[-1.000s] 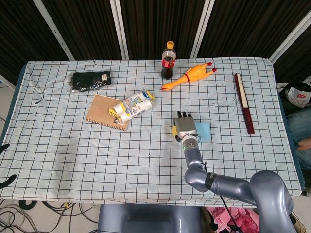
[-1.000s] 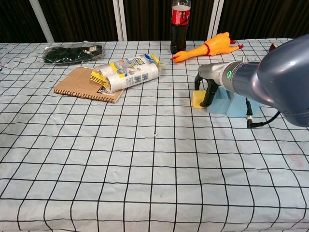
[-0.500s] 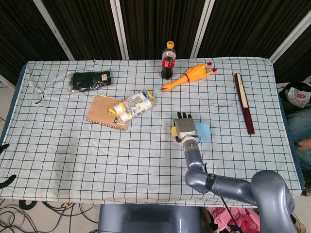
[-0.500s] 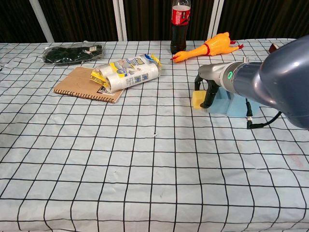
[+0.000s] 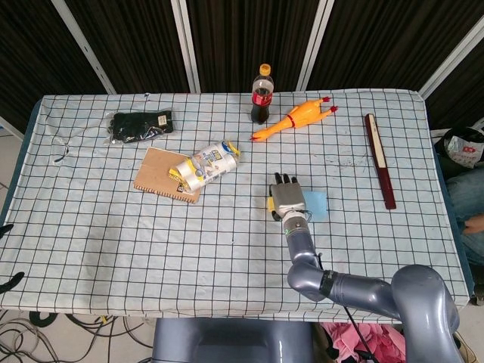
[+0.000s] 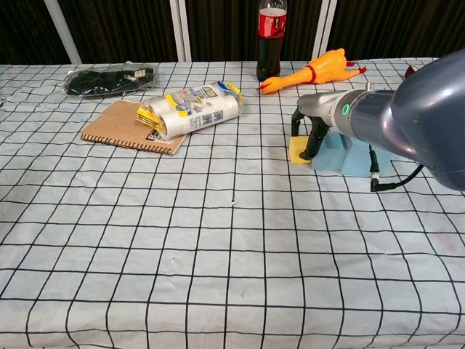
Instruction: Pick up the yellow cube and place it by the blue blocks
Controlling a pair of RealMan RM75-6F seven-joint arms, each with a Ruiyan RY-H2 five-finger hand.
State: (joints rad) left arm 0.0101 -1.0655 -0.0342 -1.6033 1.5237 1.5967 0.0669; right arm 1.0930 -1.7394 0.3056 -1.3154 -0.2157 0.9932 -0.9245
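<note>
The right hand (image 6: 314, 132) had its fingers (image 6: 311, 145) curled down on the yellow cube (image 6: 297, 150), which sat beside the blue block (image 6: 340, 157), apparently placed, release remaining.

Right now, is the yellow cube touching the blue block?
Touching. In the chest view the yellow cube sits flush against the blue block, with no cloth visible between them.

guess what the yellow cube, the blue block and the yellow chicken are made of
Yellow cube: probably foam or matte plastic, with flat, dull faces and no glare. Blue block: likely the same, pale and matte with crisp edges. Yellow chicken: looks like soft rubber or vinyl, with a smooth moulded body and slight sheen. The right hand hides part of the cube.
</note>
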